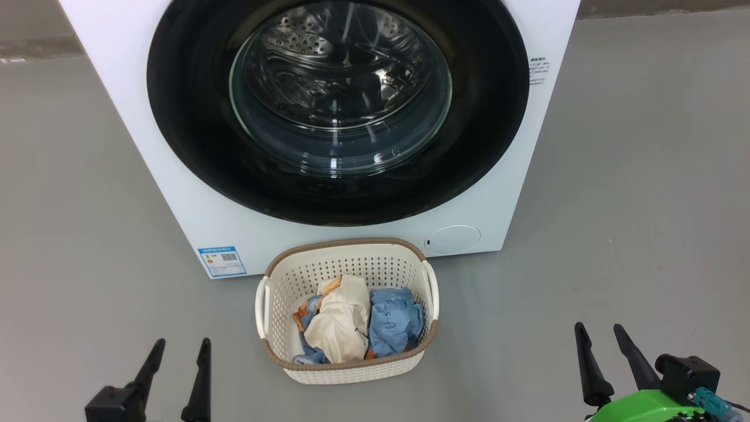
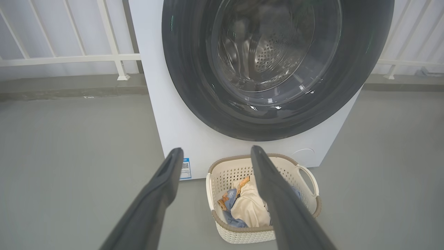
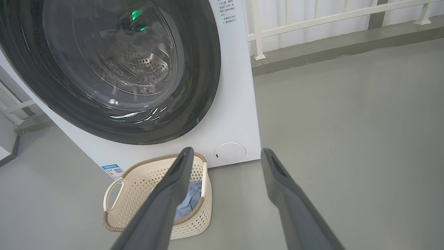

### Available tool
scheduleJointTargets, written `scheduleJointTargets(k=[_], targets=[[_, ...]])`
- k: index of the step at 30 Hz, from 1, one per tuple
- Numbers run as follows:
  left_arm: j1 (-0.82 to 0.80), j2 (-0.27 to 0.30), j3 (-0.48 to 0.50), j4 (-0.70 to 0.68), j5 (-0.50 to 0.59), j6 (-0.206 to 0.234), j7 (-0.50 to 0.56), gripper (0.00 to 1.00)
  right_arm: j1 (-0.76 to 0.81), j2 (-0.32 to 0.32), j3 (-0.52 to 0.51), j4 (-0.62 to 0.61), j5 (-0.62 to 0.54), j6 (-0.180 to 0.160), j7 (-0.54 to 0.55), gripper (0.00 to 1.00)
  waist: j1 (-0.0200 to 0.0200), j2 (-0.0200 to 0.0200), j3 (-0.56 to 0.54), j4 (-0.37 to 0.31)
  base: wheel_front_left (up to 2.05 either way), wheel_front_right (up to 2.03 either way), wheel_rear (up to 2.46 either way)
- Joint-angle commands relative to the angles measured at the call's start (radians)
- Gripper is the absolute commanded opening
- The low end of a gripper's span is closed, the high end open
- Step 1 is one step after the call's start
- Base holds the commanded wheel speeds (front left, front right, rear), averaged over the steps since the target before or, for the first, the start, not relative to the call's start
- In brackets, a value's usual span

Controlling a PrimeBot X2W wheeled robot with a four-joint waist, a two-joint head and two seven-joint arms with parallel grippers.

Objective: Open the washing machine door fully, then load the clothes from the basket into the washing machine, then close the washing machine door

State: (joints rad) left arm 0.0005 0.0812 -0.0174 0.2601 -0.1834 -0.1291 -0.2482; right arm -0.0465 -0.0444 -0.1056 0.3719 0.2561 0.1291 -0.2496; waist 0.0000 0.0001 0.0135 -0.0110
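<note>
The white washing machine (image 1: 146, 146) stands ahead on the floor, its round black-rimmed door (image 1: 187, 135) shut flat against the front, steel drum visible through the glass bowl. Directly before it sits the cream basket (image 1: 345, 258) holding the clothes (image 1: 343, 319): a cream garment over light blue ones with orange patches. My left gripper (image 1: 181, 346) hovers open at the lower left, short of the basket. My right gripper (image 1: 600, 331) is open at the lower right. The wrist views show the door (image 2: 187, 69) (image 3: 201, 69), the basket (image 2: 222, 173) (image 3: 138, 180) and both grippers (image 2: 216, 152) (image 3: 227, 154) with nothing between their fingers.
Grey floor surrounds the machine on both sides. A white railing (image 2: 69, 59) (image 3: 312, 21) on a low kerb runs behind the machine. A blue label sticker (image 1: 221, 261) and a round white cap (image 1: 452, 239) mark the machine's lower front.
</note>
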Motion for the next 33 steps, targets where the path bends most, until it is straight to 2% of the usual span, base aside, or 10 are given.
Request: scheduleJointTargets(k=[1,8,15,33], targets=[[-0.033,0.019,0.037,-0.014,-0.009,-0.002,-0.014,1.00,-0.033,-0.006,0.023,-0.027,-0.008,0.002,-0.012,1.00,0.0000,-0.0001,0.001,-0.001,0.00,0.00,0.00],[-0.042,0.016,0.049,0.017,0.001,-0.002,-0.014,1.00,-0.033,-0.006,0.020,-0.031,-0.013,0.002,-0.012,1.00,0.0000,-0.0001,0.003,-0.003,0.06,0.06,-0.13],[-0.047,0.012,0.040,0.014,-0.001,-0.002,-0.014,1.00,-0.032,-0.006,0.018,-0.035,-0.015,0.002,-0.012,1.00,0.0000,-0.0001,0.008,0.000,0.54,0.54,-1.09],[-0.055,0.018,0.040,0.012,-0.021,-0.002,-0.014,1.00,-0.038,-0.006,0.030,-0.034,-0.008,0.002,-0.012,1.00,0.0000,-0.0001,0.012,0.006,1.17,1.17,-2.34]])
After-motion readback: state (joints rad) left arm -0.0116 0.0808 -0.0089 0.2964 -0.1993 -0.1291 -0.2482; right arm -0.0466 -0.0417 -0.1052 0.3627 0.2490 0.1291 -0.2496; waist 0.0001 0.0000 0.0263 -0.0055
